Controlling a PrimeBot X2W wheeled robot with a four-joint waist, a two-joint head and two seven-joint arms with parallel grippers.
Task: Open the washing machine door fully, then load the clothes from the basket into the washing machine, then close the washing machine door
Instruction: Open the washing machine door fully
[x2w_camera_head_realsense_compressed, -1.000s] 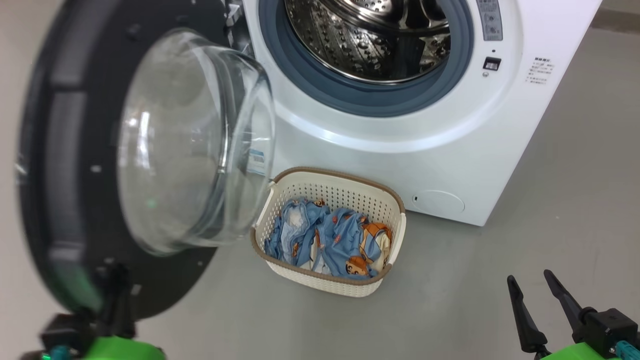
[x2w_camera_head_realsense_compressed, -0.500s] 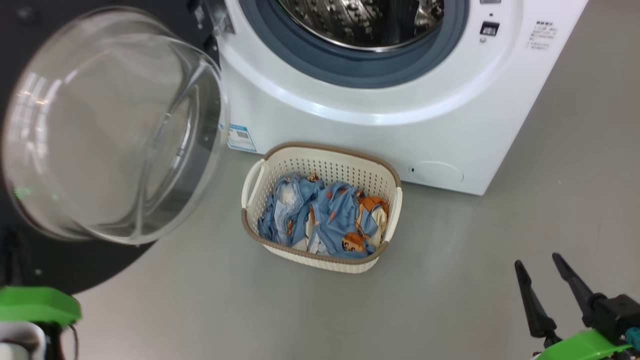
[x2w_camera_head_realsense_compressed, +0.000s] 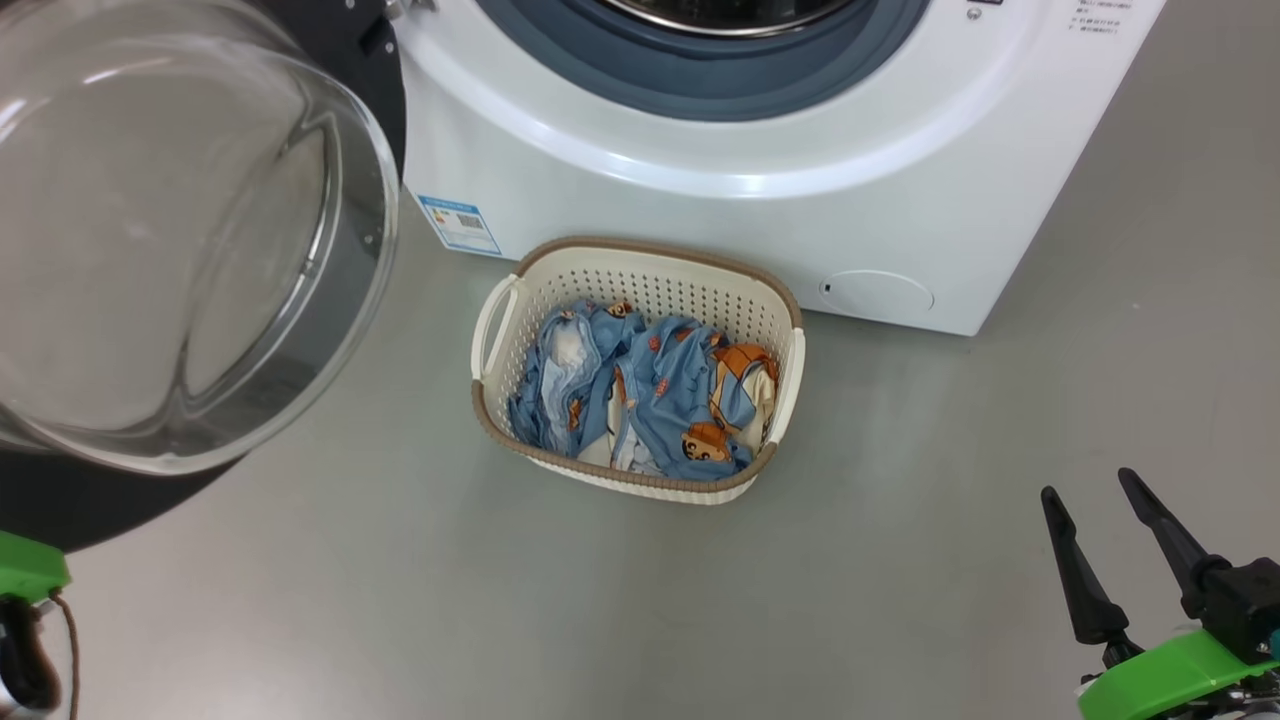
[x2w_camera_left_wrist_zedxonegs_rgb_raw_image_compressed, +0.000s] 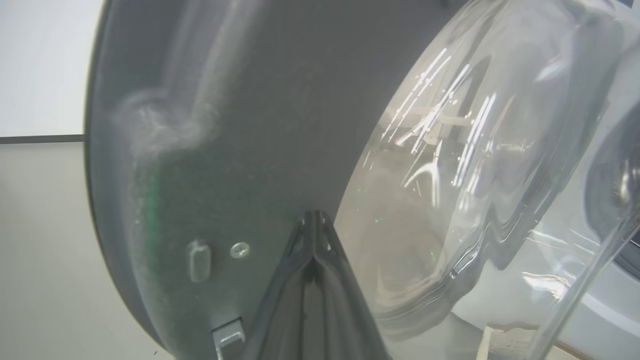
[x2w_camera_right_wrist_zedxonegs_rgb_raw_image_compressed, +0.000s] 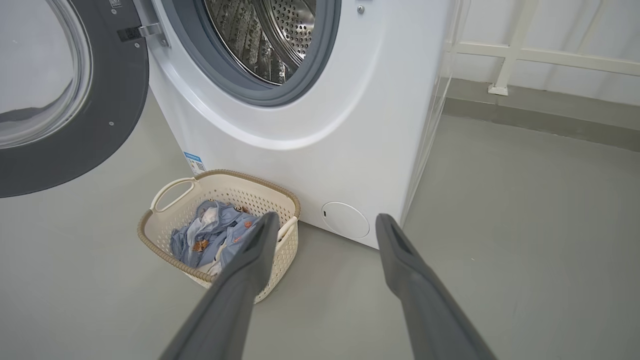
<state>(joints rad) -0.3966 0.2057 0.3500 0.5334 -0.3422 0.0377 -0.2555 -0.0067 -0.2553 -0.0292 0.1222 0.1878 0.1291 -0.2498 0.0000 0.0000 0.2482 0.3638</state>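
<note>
- Your L gripper (x2w_camera_left_wrist_zedxonegs_rgb_raw_image_compressed: 314, 220): fingers pressed together to a single point, nothing btwn them.
- Its tip sits right at the inner black rim of the washing machine door (x2w_camera_head_realsense_compressed: 180, 240), just beside the glass bowl. You can't tell from the L wrist view whether it actually touches.
- Your R gripper (x2w_camera_head_realsense_compressed: 1086, 483): fingers spread wide and empty. It's low at the R of the head view, over bare grey floor (x2w_camera_head_realsense_compressed: 400, 600), well apart from the laundry.
- The door is swung out wide to the L of the washing machine (x2w_camera_head_realsense_compressed: 700, 220), hinged on the machine's L side. Its clear dome faces the head cam.
- The machine's opening is uncovered: you see the grey-blue gasket (x2w_camera_head_realsense_compressed: 700, 90) round it and the steel perforated drum (x2w_camera_right_wrist_zedxonegs_rgb_raw_image_compressed: 260, 40) behind.
- The basket (x2w_camera_head_realsense_compressed: 640, 247) stands upright on the floor just in front of the machine's lower front. It's very near, but contact can't be told.
- It sits btwn the blue label sticker (x2w_camera_head_realsense_compressed: 460, 225) on the L and the round flap (x2w_camera_head_realsense_compressed: 878, 293) on the R.
- The clothes (x2w_camera_head_realsense_compressed: 660, 400) lie crumpled inside the basket, below its brown rim: light-blue fabric w/ orange-brown bears and some white lining showing.
- In the R wrist view one finger overlaps the basket's near corner; the head view shows you they're apart.
</note>
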